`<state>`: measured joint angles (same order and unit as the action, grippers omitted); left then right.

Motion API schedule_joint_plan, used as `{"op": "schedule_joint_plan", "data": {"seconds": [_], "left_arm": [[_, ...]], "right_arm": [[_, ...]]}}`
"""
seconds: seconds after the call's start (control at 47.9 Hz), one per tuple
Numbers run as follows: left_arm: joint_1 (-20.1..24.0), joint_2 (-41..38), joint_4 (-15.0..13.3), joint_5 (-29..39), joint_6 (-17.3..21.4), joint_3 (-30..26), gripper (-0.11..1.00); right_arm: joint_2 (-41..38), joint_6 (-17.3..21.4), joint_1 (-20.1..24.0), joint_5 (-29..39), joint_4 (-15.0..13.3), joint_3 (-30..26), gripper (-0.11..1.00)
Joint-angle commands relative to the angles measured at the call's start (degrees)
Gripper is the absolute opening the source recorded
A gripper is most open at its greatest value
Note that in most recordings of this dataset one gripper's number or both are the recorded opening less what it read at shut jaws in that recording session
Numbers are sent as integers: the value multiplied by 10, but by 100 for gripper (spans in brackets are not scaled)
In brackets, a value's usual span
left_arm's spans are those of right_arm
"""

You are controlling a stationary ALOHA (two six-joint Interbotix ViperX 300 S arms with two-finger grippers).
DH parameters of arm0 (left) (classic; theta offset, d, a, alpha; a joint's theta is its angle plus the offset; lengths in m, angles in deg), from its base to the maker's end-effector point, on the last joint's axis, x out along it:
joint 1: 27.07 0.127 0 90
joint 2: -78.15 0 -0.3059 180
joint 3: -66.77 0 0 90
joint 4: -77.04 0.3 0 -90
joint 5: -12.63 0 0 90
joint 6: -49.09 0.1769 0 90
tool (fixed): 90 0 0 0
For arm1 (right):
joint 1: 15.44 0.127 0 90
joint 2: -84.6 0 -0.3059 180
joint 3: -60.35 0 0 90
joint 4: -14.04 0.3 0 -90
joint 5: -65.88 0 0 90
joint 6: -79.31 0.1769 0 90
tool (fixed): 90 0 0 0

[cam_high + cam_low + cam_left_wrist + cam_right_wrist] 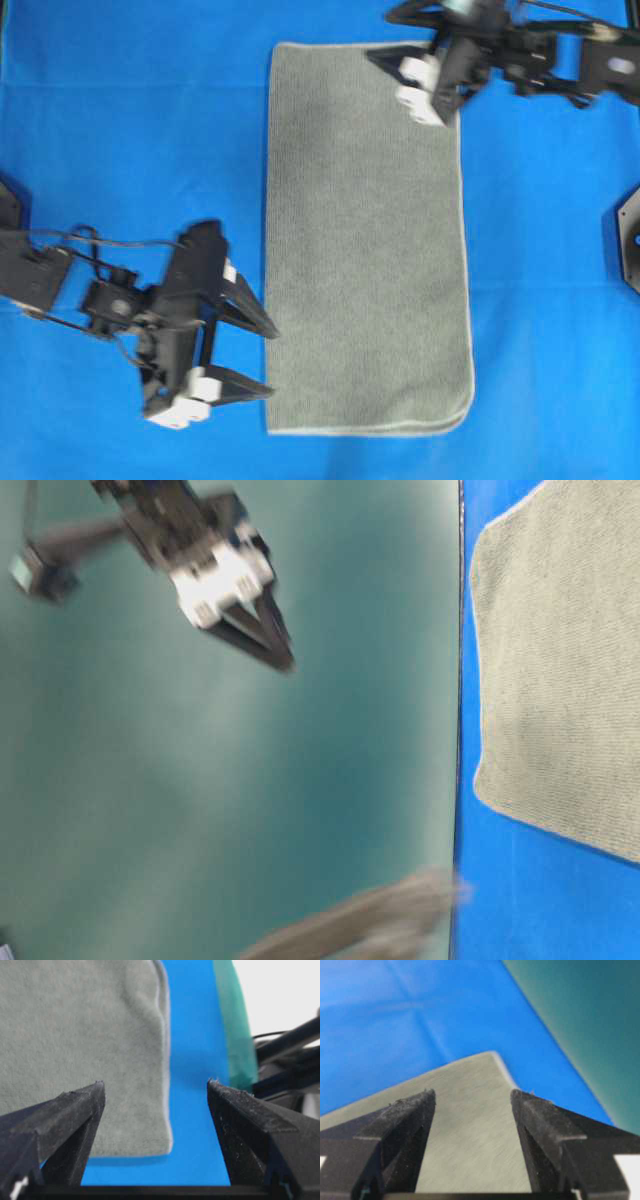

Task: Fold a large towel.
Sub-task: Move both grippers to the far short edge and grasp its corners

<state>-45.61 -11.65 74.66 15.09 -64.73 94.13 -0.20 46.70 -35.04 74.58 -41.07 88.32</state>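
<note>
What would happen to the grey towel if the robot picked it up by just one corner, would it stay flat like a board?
Probably not. The towel lies flat on the blue cloth with soft rounded corners, so it would likely droop and hang. Its fuzzy, ribbed surface suggests it grips rather than slides. Pushed from one side, it would probably bunch into wrinkles.

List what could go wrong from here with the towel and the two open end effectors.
1. The left end effector is open with its fingertips at the towel's near left edge; pulling away low may drag the hem and undo the fold.
2. The right end effector hangs open over the far right corner; brushing it could lift or skew that corner.
3. Both arms look motion-blurred, so a fast move could ruffle the blue cloth.
</note>
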Motion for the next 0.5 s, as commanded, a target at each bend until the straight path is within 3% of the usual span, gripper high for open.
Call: {"op": "schedule_joint_plan", "data": {"seconds": [0.0,0.271,0.48], "left_arm": [[20,51,8,-6,9,8,76],[163,127,8,-81,104,71,76],[297,104,8,-113,137,85,76]], "right_arm": [[69,3,21,-6,1,25,63],[228,31,42,-15,18,118,63],[214,50,28,47,18,156,63]]}}
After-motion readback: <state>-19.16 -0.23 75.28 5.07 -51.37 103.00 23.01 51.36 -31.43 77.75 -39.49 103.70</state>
